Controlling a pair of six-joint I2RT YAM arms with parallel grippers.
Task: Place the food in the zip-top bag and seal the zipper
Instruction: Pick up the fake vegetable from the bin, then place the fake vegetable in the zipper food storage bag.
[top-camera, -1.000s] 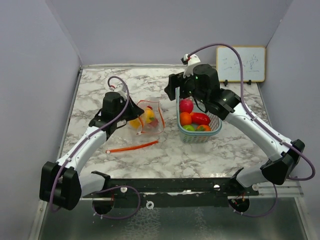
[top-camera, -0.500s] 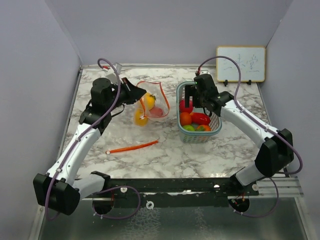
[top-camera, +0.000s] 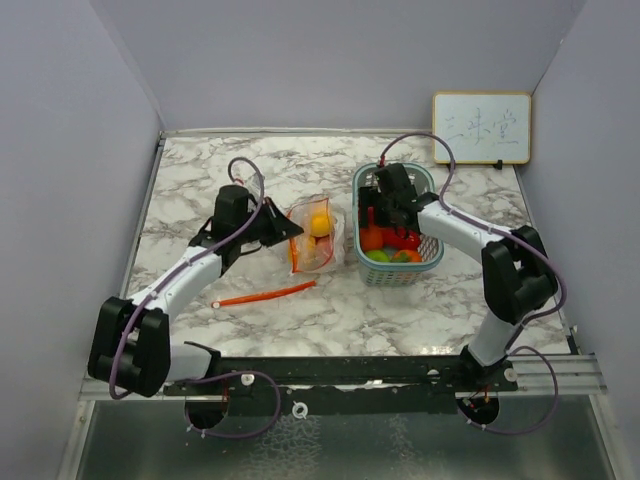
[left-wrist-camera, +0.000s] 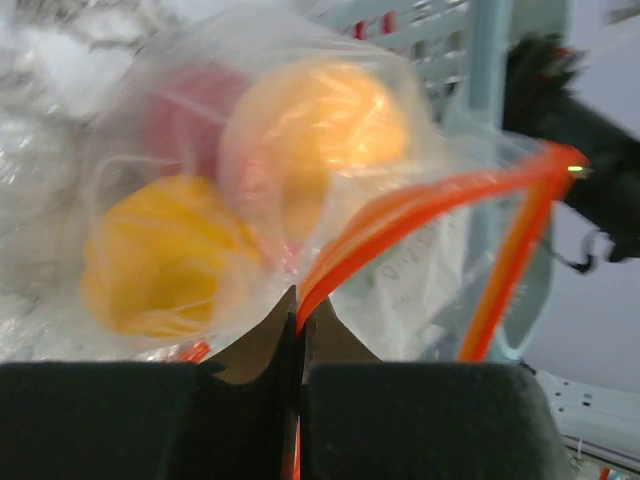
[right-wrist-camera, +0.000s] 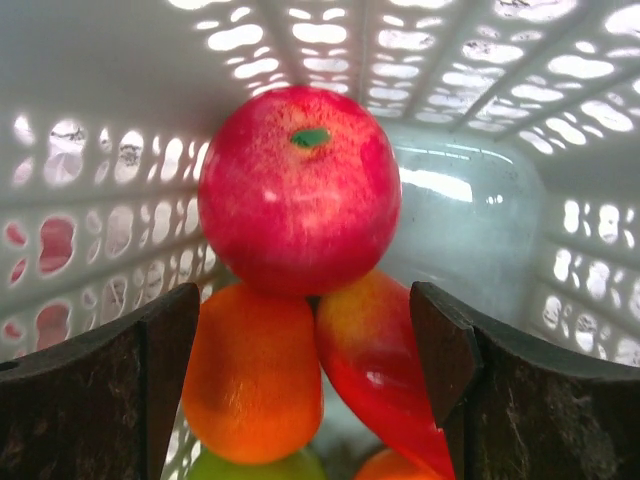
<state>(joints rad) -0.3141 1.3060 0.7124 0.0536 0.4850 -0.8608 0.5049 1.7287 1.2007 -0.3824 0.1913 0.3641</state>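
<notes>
**Bag pinched at its mouth on the left, right arm down in the basket**

- Left end effector (left-wrist-camera: 298, 330): fingers pressed together, pinching the zipper (left-wrist-camera: 420, 205) at one end of the mouth of the zip-top bag (left-wrist-camera: 425, 265). From there the orange-red strip runs out in an open loop, so the mouth is unsealed.
- The bag (top-camera: 315, 240) is near the middle of the table (top-camera: 200, 180), just left of the basket (top-camera: 400, 275). I cannot tell whether it hangs from the grip or rests on the marble.
- Food inside the bag: a round orange piece (left-wrist-camera: 320, 120), a yellow piece (left-wrist-camera: 160, 250) and a pink piece (left-wrist-camera: 180, 115) behind them, blurred through the plastic.
- Right end effector (right-wrist-camera: 305, 330): fingers spread wide and lowered inside the teal basket. They stand on either side of an orange fruit (right-wrist-camera: 255, 375) and a red-and-yellow pepper (right-wrist-camera: 375, 370). Contact cannot be told.
- A red apple (right-wrist-camera: 300, 185) with a green stem mark lies just behind those two. A green piece (right-wrist-camera: 250, 468) shows at the bottom edge.
- A thin orange-red piece (top-camera: 265, 295) lies on the table nearer the arm bases, apart from the bag.
- A whiteboard (top-camera: 482, 127) leans on the back wall at far right.
</notes>
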